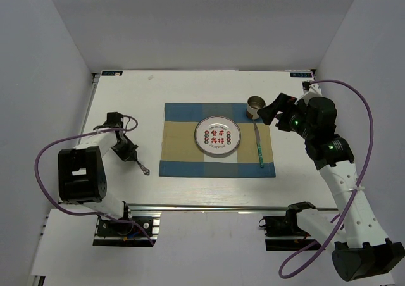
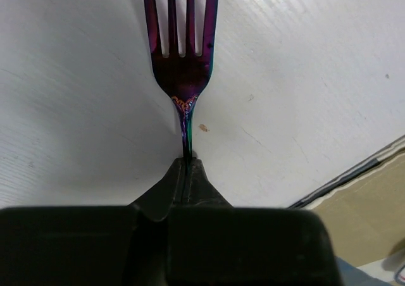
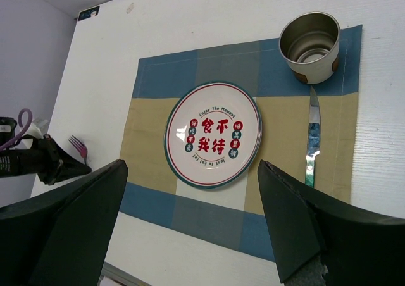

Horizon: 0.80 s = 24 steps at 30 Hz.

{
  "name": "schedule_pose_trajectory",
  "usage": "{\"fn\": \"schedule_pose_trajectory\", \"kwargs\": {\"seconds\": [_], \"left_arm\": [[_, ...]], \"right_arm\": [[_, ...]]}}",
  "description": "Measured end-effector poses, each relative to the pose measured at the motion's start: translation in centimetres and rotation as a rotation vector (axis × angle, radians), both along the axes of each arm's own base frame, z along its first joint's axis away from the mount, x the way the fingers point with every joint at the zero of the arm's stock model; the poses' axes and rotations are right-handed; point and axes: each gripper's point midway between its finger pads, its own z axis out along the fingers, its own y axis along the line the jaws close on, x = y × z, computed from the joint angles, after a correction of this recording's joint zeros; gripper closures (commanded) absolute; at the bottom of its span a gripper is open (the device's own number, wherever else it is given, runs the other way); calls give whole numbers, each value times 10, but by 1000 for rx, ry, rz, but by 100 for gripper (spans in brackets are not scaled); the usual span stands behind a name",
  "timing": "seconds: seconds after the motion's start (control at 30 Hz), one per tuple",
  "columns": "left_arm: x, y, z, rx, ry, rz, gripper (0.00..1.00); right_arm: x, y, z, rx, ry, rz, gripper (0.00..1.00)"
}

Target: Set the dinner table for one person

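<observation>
Nearest you, past the metal rail point(image 1: 221, 207) on the front edge, the white table point(image 1: 126, 96) fills the whole work area, and the setting sits in its middle. On the bare tabletop to the left, your left gripper point(image 2: 188, 166) is clenched on the thin neck of the fork point(image 2: 182, 52), its jaws pressed together around the handle with the tines pointing out ahead of the wrist. You cannot tell from these views whether the fork is lifted or lying on the surface. It is well apart from the checked placemat point(image 1: 180, 140), so the grip looks meant for carrying it across to the open strip of cloth left of the plate point(image 1: 218, 136), where a fork belongs. The plate sits at the centre of the mat, leaving room on both sides. The knife point(image 1: 259, 147) lies on the cloth just right of the plate, lengthwise, so that side looks done. Farther back, the metal cup point(image 1: 255, 107) stands upright on the mat's far right corner, above the knife tip. Your right gripper point(image 1: 267, 112) hangs high above the table with its jaws spread wide and nothing in them, clear of the left arm's path. The fork seems to be the last piece.
</observation>
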Motion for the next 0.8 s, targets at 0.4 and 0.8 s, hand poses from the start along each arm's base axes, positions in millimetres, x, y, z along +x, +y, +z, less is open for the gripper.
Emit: {"fn": "schedule_pose_trajectory", "kwargs": {"seconds": [0.4,0.8], "left_arm": [[90,-92,95,-117,-260,-531,100],[44,-167,37,-151,-25,-814,100]], "right_arm": [[1,-1,-1,-10,-1,0,11],[1,-1,-6,-34,5,9,11]]}}
